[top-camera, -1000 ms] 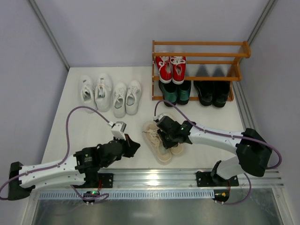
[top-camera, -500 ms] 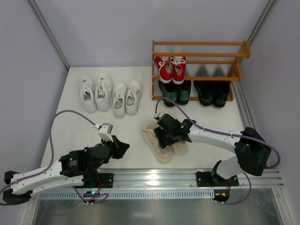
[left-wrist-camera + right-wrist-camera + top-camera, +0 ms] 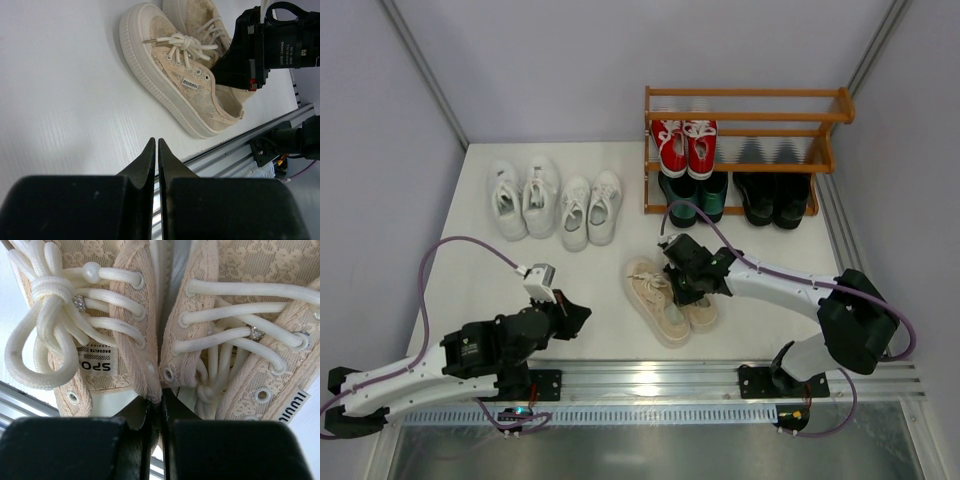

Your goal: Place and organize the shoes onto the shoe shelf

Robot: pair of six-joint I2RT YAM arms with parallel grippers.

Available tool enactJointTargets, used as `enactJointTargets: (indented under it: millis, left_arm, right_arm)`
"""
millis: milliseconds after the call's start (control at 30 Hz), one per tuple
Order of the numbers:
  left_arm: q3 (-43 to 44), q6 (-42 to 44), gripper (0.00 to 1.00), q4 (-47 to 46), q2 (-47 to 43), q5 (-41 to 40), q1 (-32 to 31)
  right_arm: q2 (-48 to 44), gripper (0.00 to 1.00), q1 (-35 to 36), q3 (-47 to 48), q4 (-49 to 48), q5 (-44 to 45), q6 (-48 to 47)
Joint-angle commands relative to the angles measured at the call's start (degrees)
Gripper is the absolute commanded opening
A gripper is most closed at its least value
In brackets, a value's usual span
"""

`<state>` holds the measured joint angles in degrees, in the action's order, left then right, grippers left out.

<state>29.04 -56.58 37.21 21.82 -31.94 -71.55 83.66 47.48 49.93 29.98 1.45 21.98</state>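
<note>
The cream shoes (image 3: 663,303) lie side by side on the white table in front of the shoe shelf (image 3: 745,117). My right gripper (image 3: 684,284) is shut on the inner collar edges of both cream shoes (image 3: 102,335), pinching them together between its fingertips (image 3: 161,401). My left gripper (image 3: 577,316) is shut and empty, to the left of the pair; the left wrist view shows its tips (image 3: 156,143) short of the cream shoes (image 3: 186,82). Red sneakers (image 3: 684,146) sit on the shelf's middle tier, with dark green loafers (image 3: 696,196) and black loafers (image 3: 772,198) on the bottom.
Two white sneaker pairs (image 3: 524,196) (image 3: 590,208) stand on the table left of the shelf. The aluminium rail (image 3: 650,380) runs along the near edge. The shelf's top tier and the right half of its middle tier hold nothing. Grey walls enclose the table.
My left arm has pulled back to the left, away from the cream shoes. My right gripper has shifted slightly toward the shelf, and closed, now pinching the cream pair.
</note>
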Motion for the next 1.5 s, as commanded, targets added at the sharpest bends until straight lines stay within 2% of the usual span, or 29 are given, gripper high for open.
enactJointTargets:
  millis: [0, 133, 367, 733, 900, 1033, 1267, 1467]
  left_arm:
    - [2.25, -0.29, 0.00, 0.76, -0.73, -1.81, 0.09]
    - [2.25, -0.46, 0.00, 1.02, -1.17, -1.72, 0.09]
    - [2.43, -0.46, 0.00, 1.20, -1.08, -1.89, 0.09]
    - [3.13, -0.81, 0.00, 2.60, -1.78, -2.07, 0.09]
    - [3.13, -1.17, 0.00, 3.39, -2.84, -1.98, 0.09]
    - [3.04, -1.34, 0.00, 3.83, -3.98, -1.98, 0.09]
    - [3.22, -1.34, 0.00, 4.71, -4.60, -2.25, 0.09]
    - [3.04, -1.34, 0.00, 4.71, -4.51, -2.60, 0.09]
  right_arm:
    - [2.83, 0.04, -2.04, -1.86, -6.95, 6.63, -2.11]
    - [-1.47, 0.04, -2.04, -1.42, -4.76, 6.72, -2.03]
    - [-14.29, 0.04, -2.04, 3.14, 3.05, 9.09, -1.94]
    - [-23.88, 0.04, -2.04, 9.39, 13.96, 16.20, -0.88]
    - [-25.91, 0.04, -2.22, 10.54, 16.43, 16.83, -0.01]
    - [-26.44, 0.04, -2.22, 6.68, 13.81, 15.78, 1.84]
    - [-25.74, 0.04, -1.52, -8.86, 2.29, 10.85, 6.49]
    - [-25.47, 0.04, 0.68, -13.63, -0.71, 10.76, 8.43]
